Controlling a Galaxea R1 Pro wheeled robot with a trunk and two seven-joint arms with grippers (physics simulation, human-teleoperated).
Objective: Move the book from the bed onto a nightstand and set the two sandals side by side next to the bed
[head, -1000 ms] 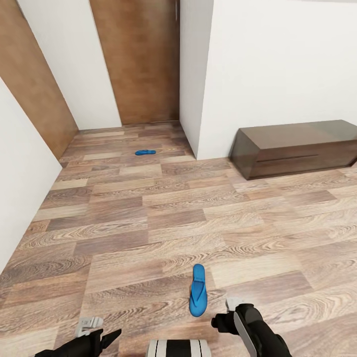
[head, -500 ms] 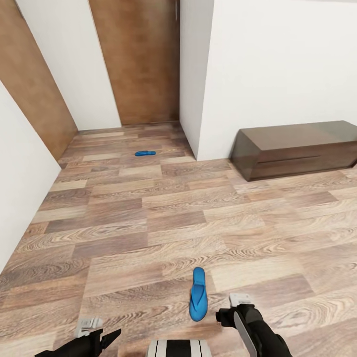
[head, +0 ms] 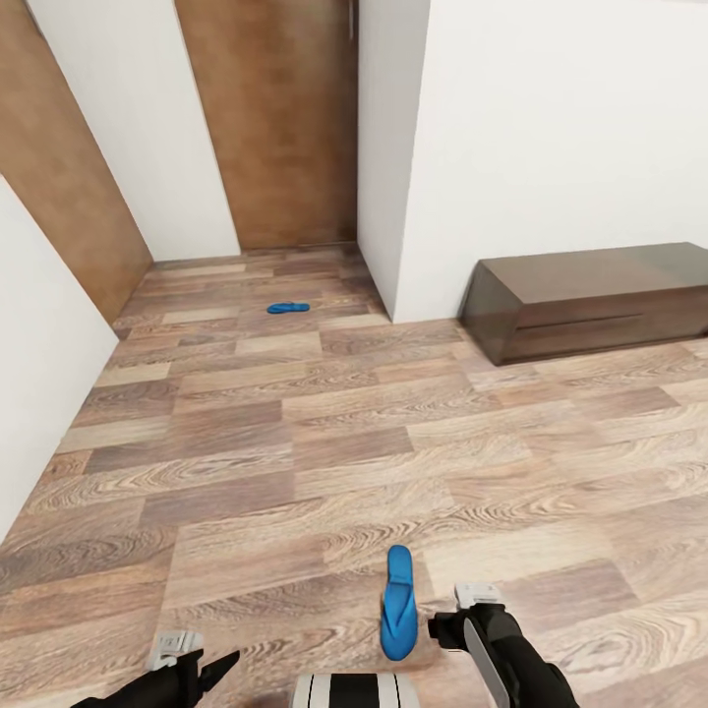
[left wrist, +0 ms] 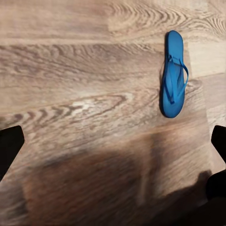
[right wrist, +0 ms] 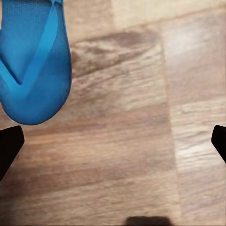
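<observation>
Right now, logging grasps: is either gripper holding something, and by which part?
Nothing is held. Both grippers are open over the floor; the near sandal lies flat, ungripped.

- We see a brown wood-plank floor (head: 295, 462), its boards in mixed light and dark tones, running from just below us to the white walls and on into a narrower passage beyond.
- A bright blue sandal (head: 398, 602) lies flat on the planks close in front of us, lengthwise away from us (its strap shows clearly in the left wrist view (left wrist: 173, 74), and its rounded end in the right wrist view (right wrist: 34, 61)).
- A second blue sandal (head: 287, 308) lies flat far off in the passage, crosswise, well apart from the first.
- A low dark brown cabinet (head: 590, 295) stands on the floor at the right, against the white wall.
</observation>
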